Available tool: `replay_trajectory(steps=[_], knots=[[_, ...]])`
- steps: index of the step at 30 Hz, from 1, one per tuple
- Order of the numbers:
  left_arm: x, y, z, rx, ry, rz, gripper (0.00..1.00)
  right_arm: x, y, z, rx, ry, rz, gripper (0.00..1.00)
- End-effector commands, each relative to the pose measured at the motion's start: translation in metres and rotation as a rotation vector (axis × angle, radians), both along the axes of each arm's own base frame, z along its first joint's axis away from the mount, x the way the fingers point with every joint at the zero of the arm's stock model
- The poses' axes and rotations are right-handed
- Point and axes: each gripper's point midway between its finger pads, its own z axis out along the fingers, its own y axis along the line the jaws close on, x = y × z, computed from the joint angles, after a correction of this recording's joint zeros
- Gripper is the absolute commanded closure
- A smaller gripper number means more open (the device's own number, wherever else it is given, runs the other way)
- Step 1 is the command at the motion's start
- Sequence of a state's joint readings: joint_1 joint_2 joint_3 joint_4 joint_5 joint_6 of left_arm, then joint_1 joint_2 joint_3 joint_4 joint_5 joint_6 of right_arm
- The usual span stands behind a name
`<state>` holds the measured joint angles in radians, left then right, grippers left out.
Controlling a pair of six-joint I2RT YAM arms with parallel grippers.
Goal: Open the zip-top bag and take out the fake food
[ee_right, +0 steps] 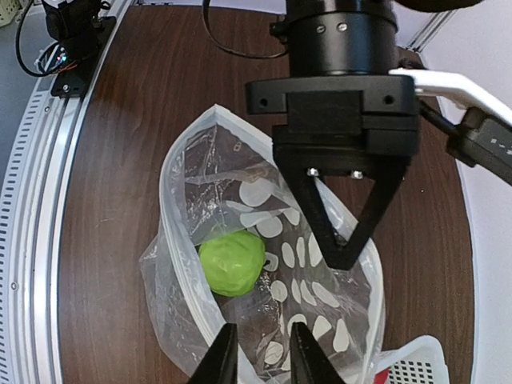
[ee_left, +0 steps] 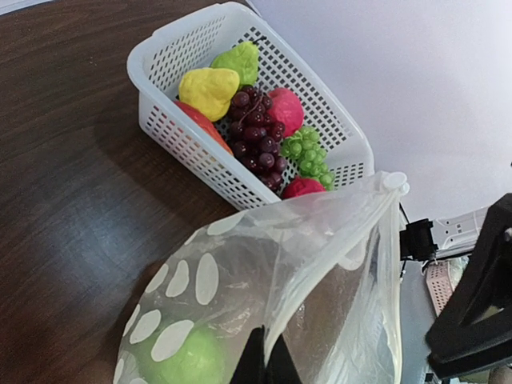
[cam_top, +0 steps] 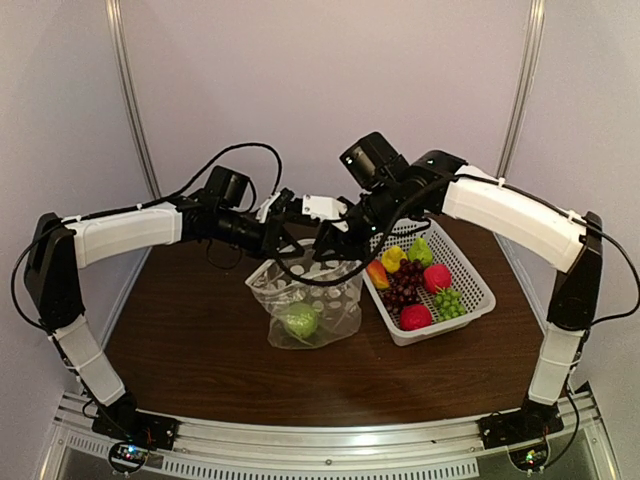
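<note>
Clear zip-top bag [cam_top: 335,300]: upright, green fake food [ee_right: 231,262] inside.
Left gripper [ee_right: 344,260]: pinching its rim.
Right gripper [ee_right: 262,344]: fingers [ee_right: 226,354] slightly apart at rim.
White basket [cam_top: 468,262]: fruit-filled, bag's 3 o'clock.

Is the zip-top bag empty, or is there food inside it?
Not empty: one green round fruit lies inside the zip-top bag, seen through its open mouth.
</note>
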<state>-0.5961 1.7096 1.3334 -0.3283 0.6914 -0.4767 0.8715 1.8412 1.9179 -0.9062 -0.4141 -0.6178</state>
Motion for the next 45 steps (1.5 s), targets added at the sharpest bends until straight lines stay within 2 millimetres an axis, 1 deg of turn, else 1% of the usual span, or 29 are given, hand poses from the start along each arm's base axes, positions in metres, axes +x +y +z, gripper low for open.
replay_trajectory(steps=[1,4,6,14,16,17,19,21,25,27,31,36,38,40,43,45], knots=[[-0.011,-0.001,0.012,-0.027,-0.015,-0.037,1.00,-0.002,0.012,-0.033,-0.094,-0.036,0.048,0.81],[-0.013,0.001,0.005,-0.016,-0.004,-0.040,1.00,-0.007,0.015,-0.061,-0.161,-0.053,0.083,0.84],[-0.013,0.001,0.001,-0.009,0.000,-0.039,1.00,-0.009,0.017,-0.074,-0.189,-0.052,0.096,0.85],[-0.009,0.000,-0.023,0.027,0.033,-0.038,1.00,-0.012,0.024,-0.112,-0.249,-0.028,0.127,0.86],[-0.007,0.000,-0.031,0.039,0.048,-0.034,1.00,-0.013,0.025,-0.122,-0.262,-0.014,0.138,0.85],[-0.006,-0.001,-0.033,0.042,0.053,-0.034,1.00,-0.014,0.025,-0.127,-0.271,-0.007,0.145,0.83],[-0.004,-0.002,-0.037,0.048,0.056,-0.033,1.00,-0.016,0.025,-0.139,-0.292,0.004,0.163,0.75],[-0.002,-0.002,-0.040,0.053,0.060,-0.030,1.00,-0.019,0.024,-0.150,-0.312,0.022,0.180,0.64],[0.000,-0.004,-0.047,0.057,0.075,-0.036,1.00,-0.026,0.021,-0.170,-0.342,0.052,0.208,0.52],[0.001,-0.004,-0.050,0.061,0.077,-0.038,1.00,-0.027,0.021,-0.177,-0.345,0.055,0.214,0.45],[0.002,-0.003,-0.056,0.067,0.090,-0.034,1.00,-0.024,0.026,-0.183,-0.329,0.049,0.205,0.31],[0.000,-0.001,-0.060,0.075,0.098,-0.035,1.00,-0.013,0.037,-0.190,-0.292,0.012,0.175,0.22],[0.000,-0.001,-0.062,0.076,0.103,-0.036,1.00,-0.008,0.042,-0.194,-0.286,0.002,0.161,0.20],[-0.001,0.000,-0.063,0.077,0.106,-0.036,1.00,-0.003,0.046,-0.199,-0.289,-0.005,0.151,0.20],[-0.002,0.000,-0.064,0.079,0.108,-0.038,1.00,0.005,0.053,-0.208,-0.285,-0.027,0.133,0.14],[-0.002,0.002,-0.065,0.083,0.112,-0.034,1.00,0.009,0.056,-0.215,-0.288,-0.028,0.128,0.12]])
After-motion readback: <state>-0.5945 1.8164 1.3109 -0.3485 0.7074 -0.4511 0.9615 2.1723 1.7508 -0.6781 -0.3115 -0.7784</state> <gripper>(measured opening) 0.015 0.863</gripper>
